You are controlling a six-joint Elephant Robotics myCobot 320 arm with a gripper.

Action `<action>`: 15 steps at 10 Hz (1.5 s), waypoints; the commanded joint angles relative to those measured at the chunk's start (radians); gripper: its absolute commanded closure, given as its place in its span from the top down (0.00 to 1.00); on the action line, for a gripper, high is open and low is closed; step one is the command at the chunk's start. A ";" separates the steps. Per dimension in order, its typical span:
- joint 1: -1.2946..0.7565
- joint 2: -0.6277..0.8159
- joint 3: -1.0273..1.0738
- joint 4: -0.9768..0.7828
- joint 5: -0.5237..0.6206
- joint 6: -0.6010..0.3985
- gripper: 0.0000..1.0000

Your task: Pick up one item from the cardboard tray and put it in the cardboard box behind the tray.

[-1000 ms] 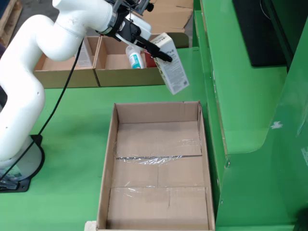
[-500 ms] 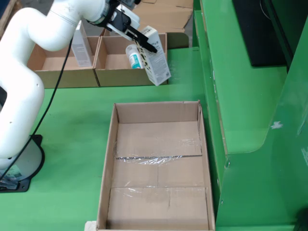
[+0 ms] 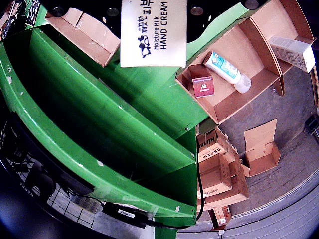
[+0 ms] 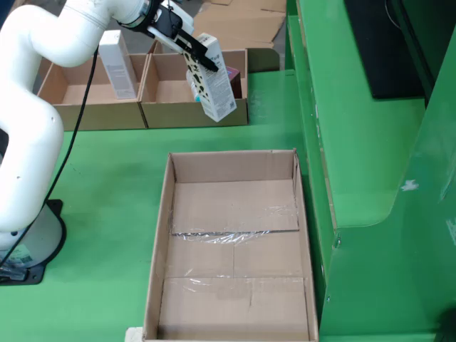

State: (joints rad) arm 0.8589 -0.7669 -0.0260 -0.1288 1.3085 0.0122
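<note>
Fixed overhead view: the white jointed robot arm [image 4: 43,92] reaches from its round base at 8 o'clock up to 11 o'clock, where its black gripper [image 4: 201,63] is clamped on a tall white rectangular hand cream carton [image 4: 213,78]. The carton hangs tilted, top toward 11 o'clock and bottom toward 5 o'clock, over the front wall of the right-hand open brown cardboard box [image 4: 192,96], which sits at 12 o'clock behind the large shallow cardboard tray [image 4: 160,235]. The tray, at the centre and 6 o'clock of the frame on the green table [image 4: 107,178], shows only its taped cardboard floor. A second open cardboard box [image 4: 92,96] touches the first on its 9 o'clock side and holds 1 upright white carton [image 4: 116,64]. Behind the held carton, part of a white bottle is visible inside the right-hand box. Gripper-mounted view: the held carton [image 3: 153,32] fills 12 o'clock, its white face reading "Moisture Milk Hand Cream"; the fingers themselves are not visible here. At 2 o'clock lies the right-hand box [image 3: 234,94], containing 1 white bottle with a teal label [image 3: 225,69] lying on its side and 1 small dark red square packet [image 3: 203,86] just beside it at 8 o'clock. The neighbouring box at 2 o'clock holds the white carton [image 3: 294,50]. Stacked cardboard cartons [image 3: 219,172] stand on the grey floor at 5 o'clock.
</note>
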 commanded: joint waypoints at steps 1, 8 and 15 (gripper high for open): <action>0.063 0.069 0.026 -0.023 -0.020 0.006 0.00; 0.234 0.094 0.026 -0.102 -0.049 0.040 0.00; 0.485 0.056 0.026 -0.102 -0.106 0.131 0.00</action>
State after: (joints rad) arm 1.2563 -0.6932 -0.0260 -0.3098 1.2409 0.1365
